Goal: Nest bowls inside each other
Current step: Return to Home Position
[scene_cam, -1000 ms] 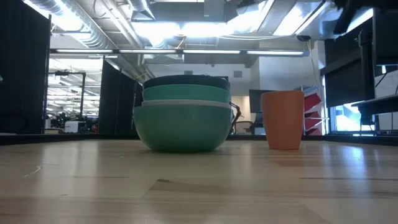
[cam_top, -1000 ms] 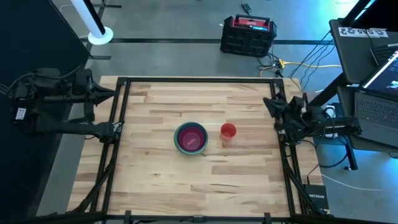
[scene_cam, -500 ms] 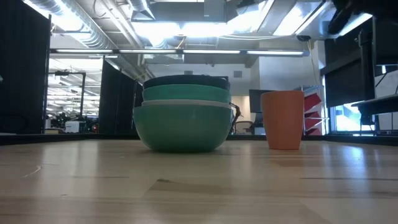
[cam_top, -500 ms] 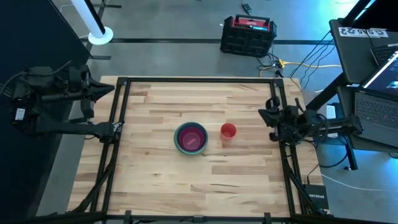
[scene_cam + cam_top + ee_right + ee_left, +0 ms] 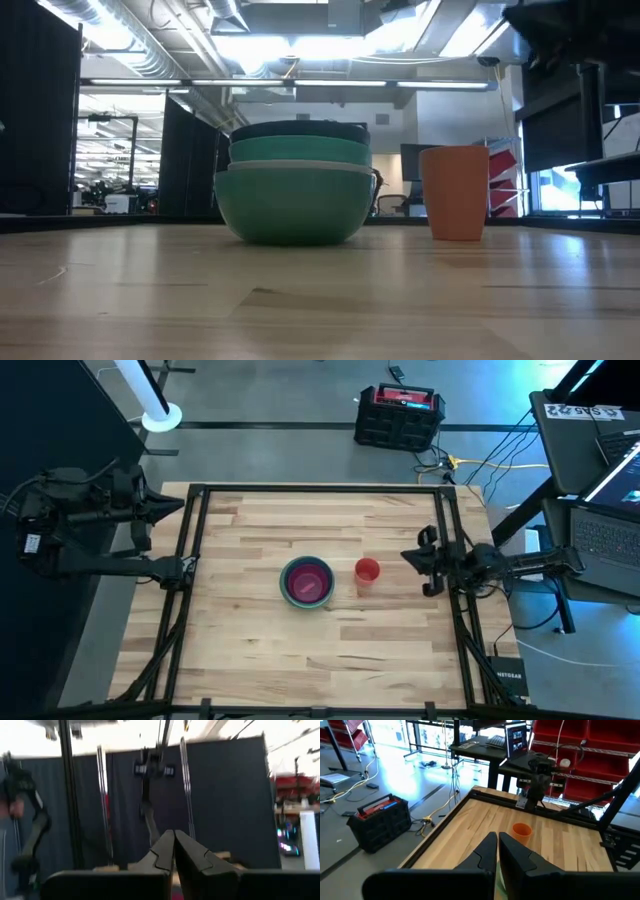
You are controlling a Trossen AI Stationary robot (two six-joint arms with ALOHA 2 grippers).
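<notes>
Left gripper (image 5: 168, 506) sits parked off the table's (image 5: 300, 660) left edge, fingers pressed together, holding nothing. The bowls (image 5: 306, 581) are nested into one stack mid-table, pink innermost, teal outermost in the low view; stacking looks done, so I read this step as arms going home. Orange cup (image 5: 367, 571) stands just beside the stack, apart from it, between it and the right gripper (image 5: 426, 560). That one hangs over the right edge, fingers closed and empty. Next it moves slightly further in over the table without clipping the cup. Toolbox (image 5: 398, 415) on the floor is well clear.
</notes>
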